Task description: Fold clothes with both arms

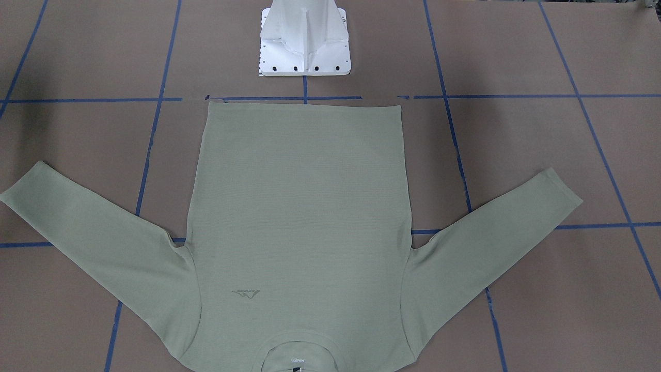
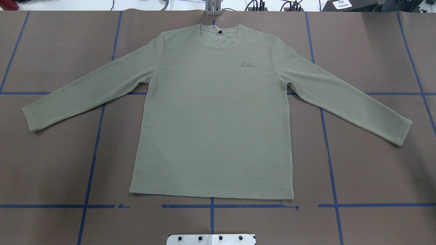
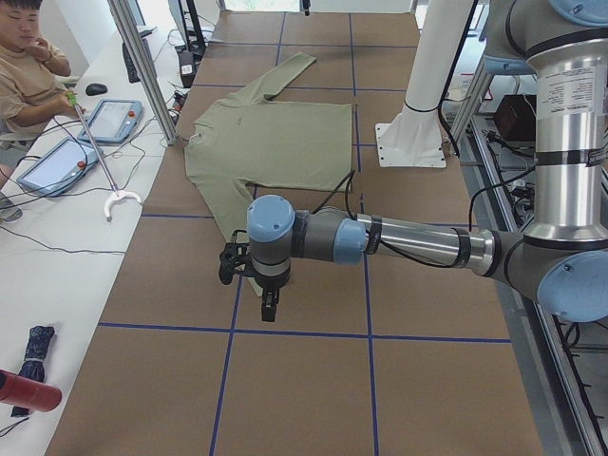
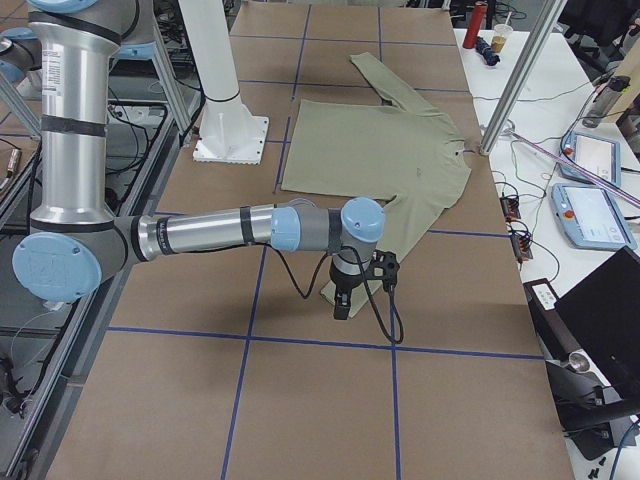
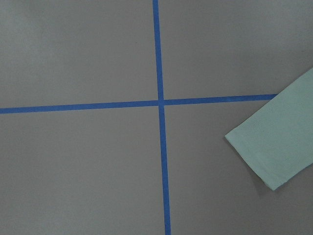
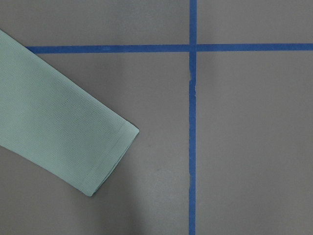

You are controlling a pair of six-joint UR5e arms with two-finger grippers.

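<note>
Lying flat and face up in the middle of the tabletop (image 2: pixel 51 163), the shirt (image 2: pixel 211 119) has its hem toward the robot, its collar (image 2: pixel 219 31) at the far edge, and both sleeves spread outward at a slant. No fold shows anywhere in it, so I judge the task not yet begun: sleeves, sides and the final halving are all left to do. Its logo (image 2: pixel 248 64) is a small mountain outline, with lettering beneath that is too small to read. The neck print (image 1: pixel 298 360) seems to read MINISO, upside down in the front view. The left end effector (image 3: pixel 271 312) hangs over bare tabletop just beside one cuff (image 5: pixel 274 147). The right end effector (image 4: pixel 342 305) hangs likewise beside the other cuff (image 6: pixel 98 156). Neither appears to touch cloth. I cannot tell whether either is open or closed, since only the side views show them. Blue tape (image 2: pixel 211 206) grids the brown tabletop.
</note>
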